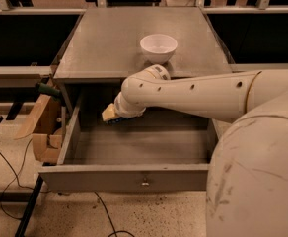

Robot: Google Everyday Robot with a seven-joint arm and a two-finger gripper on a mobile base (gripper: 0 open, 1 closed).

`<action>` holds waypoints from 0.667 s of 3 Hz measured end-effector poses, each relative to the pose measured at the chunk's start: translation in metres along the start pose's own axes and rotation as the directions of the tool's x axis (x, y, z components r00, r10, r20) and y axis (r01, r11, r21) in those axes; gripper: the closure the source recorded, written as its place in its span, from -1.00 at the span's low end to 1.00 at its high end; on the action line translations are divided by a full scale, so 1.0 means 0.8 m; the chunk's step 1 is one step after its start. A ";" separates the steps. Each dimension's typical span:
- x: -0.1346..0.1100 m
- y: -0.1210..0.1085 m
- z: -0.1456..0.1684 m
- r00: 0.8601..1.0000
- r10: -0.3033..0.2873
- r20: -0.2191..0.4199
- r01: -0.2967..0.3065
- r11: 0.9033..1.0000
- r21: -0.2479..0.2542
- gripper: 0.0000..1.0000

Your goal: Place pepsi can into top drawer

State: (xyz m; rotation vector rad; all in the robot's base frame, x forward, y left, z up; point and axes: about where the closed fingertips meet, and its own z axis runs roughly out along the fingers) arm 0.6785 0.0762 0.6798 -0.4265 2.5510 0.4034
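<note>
The one camera view looks down on a grey cabinet (109,43) with its top drawer (124,177) pulled out toward the near side. The drawer's flat front panel carries a small metal knob (144,183) at its middle. The robot's white arm (193,95) reaches in from the right, crosses the right wall of the drawer and bends down under the front edge of the cabinet top.

The gripper (112,115) hangs inside the drawer, in its far left part, close to the back and above the drawer floor. Its pale yellowish tip points left. A small dark blue strip shows right at the underside of that tip: this is the can (118,122), mostly hidden by the gripper, which is opening around it. The can touches the gripper and sits on the drawer floor, within the drawer's walls, nearer the left wall than the right.

A white bowl (159,47) stands upright on the cabinet top, toward its near edge, just beyond the arm's elbow and well apart from the can.

Left of the drawer, an open cardboard box (44,137) leans beside the cabinet. A dark cable (104,214) runs over the speckled floor (149,216) below the drawer front.
</note>
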 end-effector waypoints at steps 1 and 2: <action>0.000 0.000 0.000 1.000 0.000 0.000 0.000 1.000 0.000 -1.00; 0.000 0.000 0.000 1.000 0.000 0.000 0.000 1.000 0.000 -1.00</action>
